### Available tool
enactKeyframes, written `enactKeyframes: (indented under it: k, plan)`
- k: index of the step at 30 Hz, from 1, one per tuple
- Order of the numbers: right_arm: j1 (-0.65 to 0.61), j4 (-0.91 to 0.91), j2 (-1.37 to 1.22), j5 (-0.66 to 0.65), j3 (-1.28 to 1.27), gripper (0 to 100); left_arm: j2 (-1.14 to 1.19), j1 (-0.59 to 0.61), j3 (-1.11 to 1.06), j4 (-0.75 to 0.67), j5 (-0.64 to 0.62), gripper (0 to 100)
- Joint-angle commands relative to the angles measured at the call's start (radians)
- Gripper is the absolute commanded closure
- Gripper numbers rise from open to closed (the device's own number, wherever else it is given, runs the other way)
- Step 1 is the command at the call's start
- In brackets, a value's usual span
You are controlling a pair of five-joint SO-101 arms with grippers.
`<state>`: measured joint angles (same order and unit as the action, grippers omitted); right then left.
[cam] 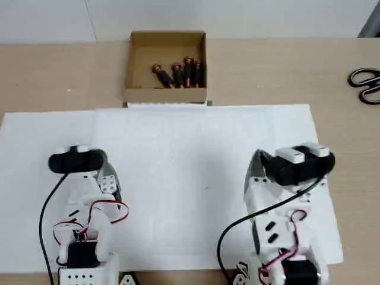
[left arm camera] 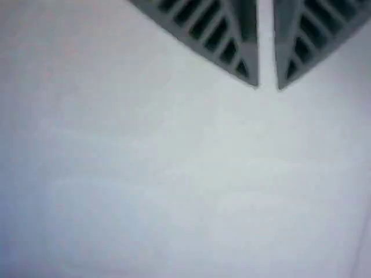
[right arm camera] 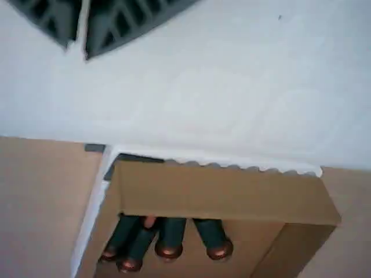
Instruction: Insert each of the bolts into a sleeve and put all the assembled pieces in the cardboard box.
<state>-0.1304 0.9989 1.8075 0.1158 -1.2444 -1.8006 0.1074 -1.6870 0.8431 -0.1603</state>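
Note:
The cardboard box [cam: 167, 93] stands at the far middle of the table, just beyond the white sheet. Inside lie several dark sleeves with copper-coloured bolt heads [cam: 178, 74], side by side. The right wrist view looks at the box's near wall [right arm camera: 220, 197] with the sleeved bolts [right arm camera: 168, 238] behind it. My left gripper [left arm camera: 267, 87] is shut with nothing in it, low over bare white sheet at the near left [cam: 110, 177]. My right gripper [right arm camera: 76, 52] is also shut and holds nothing, over the sheet at the near right [cam: 256, 167]. Both arms are folded back near their bases.
A white sheet [cam: 190, 178] covers most of the table between the arms and the box. Black scissors [cam: 365, 85] lie at the far right edge on the bare wood.

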Motion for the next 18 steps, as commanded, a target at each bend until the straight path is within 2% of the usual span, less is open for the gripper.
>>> enactKeyframes:
  k: [1,11,14,18]
  plan:
    - [0.012,-0.12,0.008,-0.021,-0.081,99.5,-0.012,0.02,0.005,-0.026,0.009,100]
    - [-0.001,-0.588,0.005,-0.16,-0.442,99.5,-0.008,0.025,0.005,-0.02,0.005,100]
    - [-0.053,-0.578,0.005,-0.135,-0.439,99.5,-0.008,0.025,0.005,-0.02,0.003,100]
    - [-0.116,-0.449,0.005,-0.098,-0.439,99.5,-0.006,0.023,0.005,0.012,0.003,100]
